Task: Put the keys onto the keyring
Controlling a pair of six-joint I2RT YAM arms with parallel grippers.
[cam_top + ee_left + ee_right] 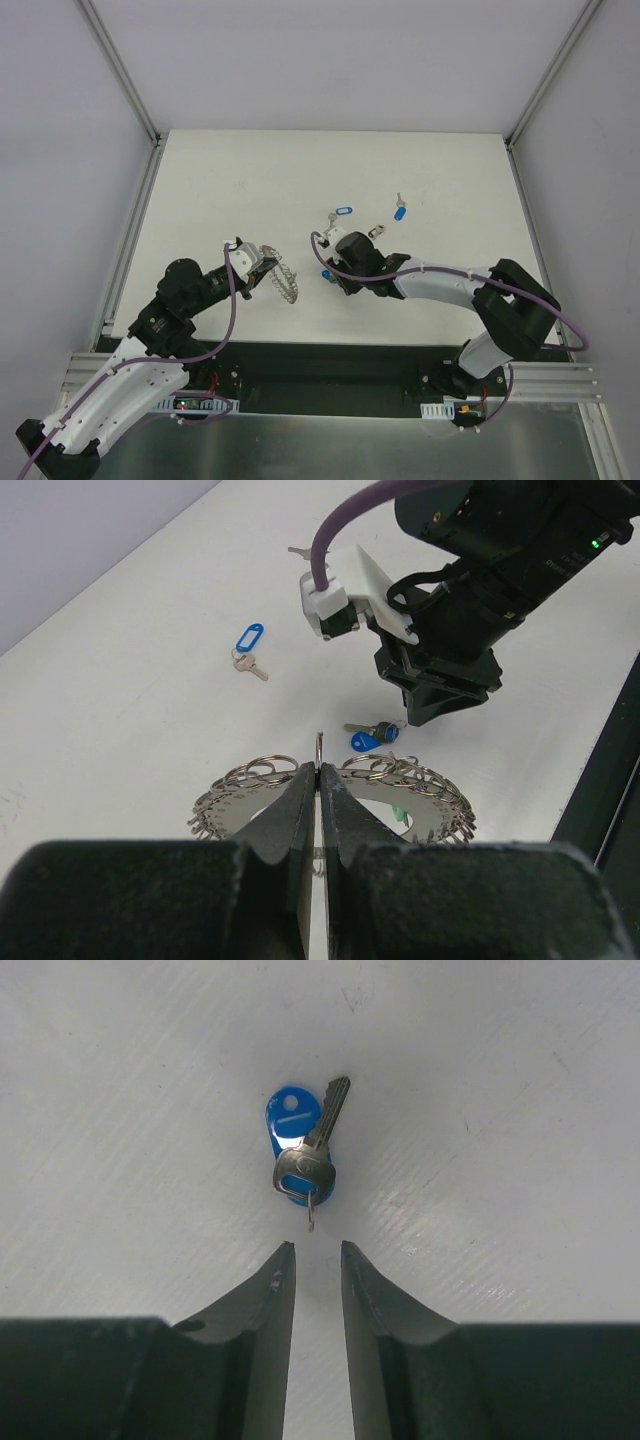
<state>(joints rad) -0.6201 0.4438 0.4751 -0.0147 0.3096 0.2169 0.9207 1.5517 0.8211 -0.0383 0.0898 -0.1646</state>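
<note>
Centre-left keyring (284,282); key (306,1168) just before right hand (313,1247); other keys (342,213) farther back.

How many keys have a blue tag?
3. The near blue key lies just before the right gripper. The middle blue key sits farther back. The far blue key is off to the right. More could be hidden.

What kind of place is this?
Probably a robot lab test bench: a white table framed by metal rails, two robot arms bolted at its edge, keys and a keyring.
</note>
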